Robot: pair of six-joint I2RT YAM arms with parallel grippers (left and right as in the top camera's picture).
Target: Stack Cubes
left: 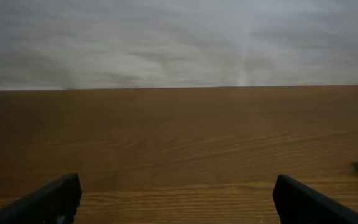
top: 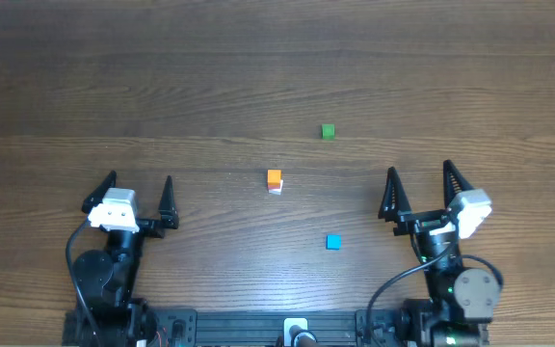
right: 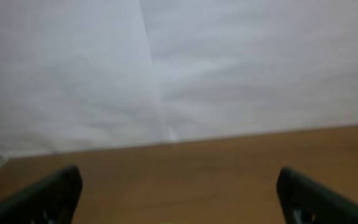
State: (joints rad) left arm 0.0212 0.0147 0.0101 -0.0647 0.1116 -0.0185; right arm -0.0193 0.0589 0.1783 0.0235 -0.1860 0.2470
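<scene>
Stacking looks barely begun, so your left gripper (top: 140,178) and right gripper (top: 419,169) are both spread wide and empty, with the orange cube (top: 274,176) touching a white cube (top: 276,190) between them, the blue cube (top: 332,242) near the right gripper's inner side and the green cube (top: 328,131) farther ahead.

Green cube (top: 328,131), blue cube (top: 332,242), orange-white pair (top: 275,181)
</scene>
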